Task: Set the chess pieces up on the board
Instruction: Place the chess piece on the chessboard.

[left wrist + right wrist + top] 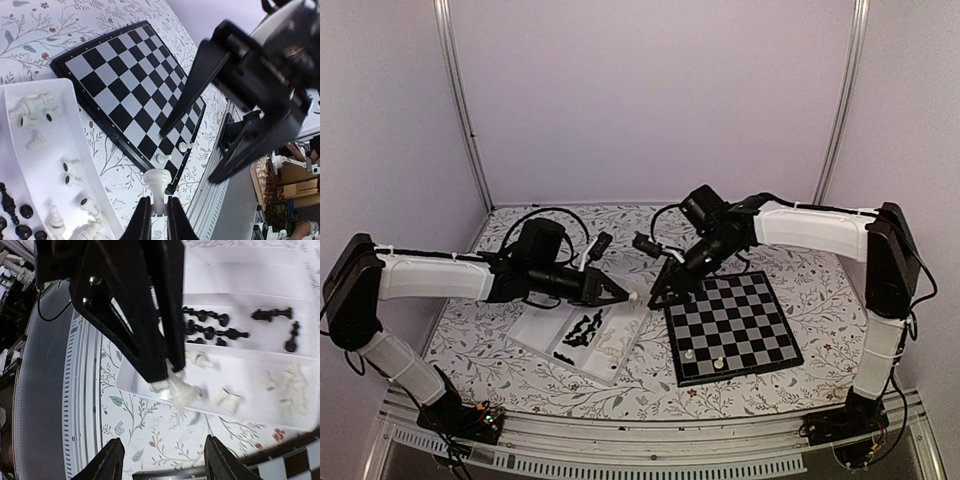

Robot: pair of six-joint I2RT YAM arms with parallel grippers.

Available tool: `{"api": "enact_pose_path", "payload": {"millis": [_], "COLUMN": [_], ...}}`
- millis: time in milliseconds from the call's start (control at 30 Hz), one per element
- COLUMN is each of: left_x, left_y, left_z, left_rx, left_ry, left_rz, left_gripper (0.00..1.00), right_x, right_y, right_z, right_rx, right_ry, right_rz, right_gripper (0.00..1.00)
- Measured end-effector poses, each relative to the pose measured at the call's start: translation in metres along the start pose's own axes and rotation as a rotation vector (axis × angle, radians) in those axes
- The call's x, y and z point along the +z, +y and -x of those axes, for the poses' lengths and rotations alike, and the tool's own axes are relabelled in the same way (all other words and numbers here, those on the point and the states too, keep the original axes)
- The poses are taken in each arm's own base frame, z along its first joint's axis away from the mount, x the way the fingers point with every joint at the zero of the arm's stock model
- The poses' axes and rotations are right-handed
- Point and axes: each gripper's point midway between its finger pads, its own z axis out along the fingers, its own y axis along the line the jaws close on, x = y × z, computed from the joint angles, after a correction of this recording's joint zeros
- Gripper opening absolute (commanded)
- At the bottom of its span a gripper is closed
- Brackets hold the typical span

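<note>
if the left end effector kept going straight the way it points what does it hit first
Probably the right end effector, open just ahead of the left end effector and the white piece it grips; depth is unclear.

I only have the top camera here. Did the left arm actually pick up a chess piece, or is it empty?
Observer: It has one. The left wrist view shows the left jaws shut on the base of a white piece.
Operator: Is the right arm carrying anything?
Observer: No. In its own wrist view the right jaws stand open with nothing between them.
Operator: Are there white pieces in the tray?
Observer: Yes, several white pieces lie in one compartment of the tray, with the black pieces in the next one.
</note>
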Motion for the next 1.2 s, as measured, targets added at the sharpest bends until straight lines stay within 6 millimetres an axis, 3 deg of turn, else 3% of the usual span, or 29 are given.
{"api": "enact_pose_path", "payload": {"millis": [167,200,333,467,667,867,1033,1100,1200], "left_x": [0.022,0.028,0.057,0.082,0.121,0.147,0.154,0.154,0.153], "left_y": [-0.012,-0.013,-0.017,-0.016,-0.014,-0.003,0.01,0.009,0.009], "left_z": [0.016,0.016,0.007,-0.004,-0.01,-0.028,-0.042,-0.041,-0.043], "left_rx": [0.105,0.127,0.207,0.269,0.358,0.413,0.421,0.429,0.434], "left_ry": [0.087,0.115,0.24,0.351,0.475,0.583,0.654,0.658,0.676], "left_rz": [0.089,0.113,0.203,0.283,0.384,0.462,0.504,0.506,0.508], "left_gripper": [0.07,0.07,0.06,0.06,0.06,0.05,0.07,0.11,0.24], "right_x": [-0.101,-0.126,-0.18,-0.192,-0.187,-0.197,-0.198,-0.199,-0.199], "right_y": [-0.038,-0.051,-0.084,-0.089,-0.079,-0.081,-0.083,-0.083,-0.083], "right_z": [-0.014,-0.026,-0.083,-0.136,-0.16,-0.153,-0.15,-0.15,-0.15], "right_rx": [0.034,0.061,0.19,0.292,0.288,0.246,0.236,0.235,0.234], "right_ry": [-0.135,-0.167,-0.225,-0.212,-0.215,-0.24,-0.248,-0.249,-0.249], "right_rz": [-0.198,-0.257,-0.419,-0.504,-0.549,-0.603,-0.61,-0.61,-0.61], "right_gripper": [0.59,0.59,0.59,0.59,0.59,0.59,0.59,0.59,0.59]}}
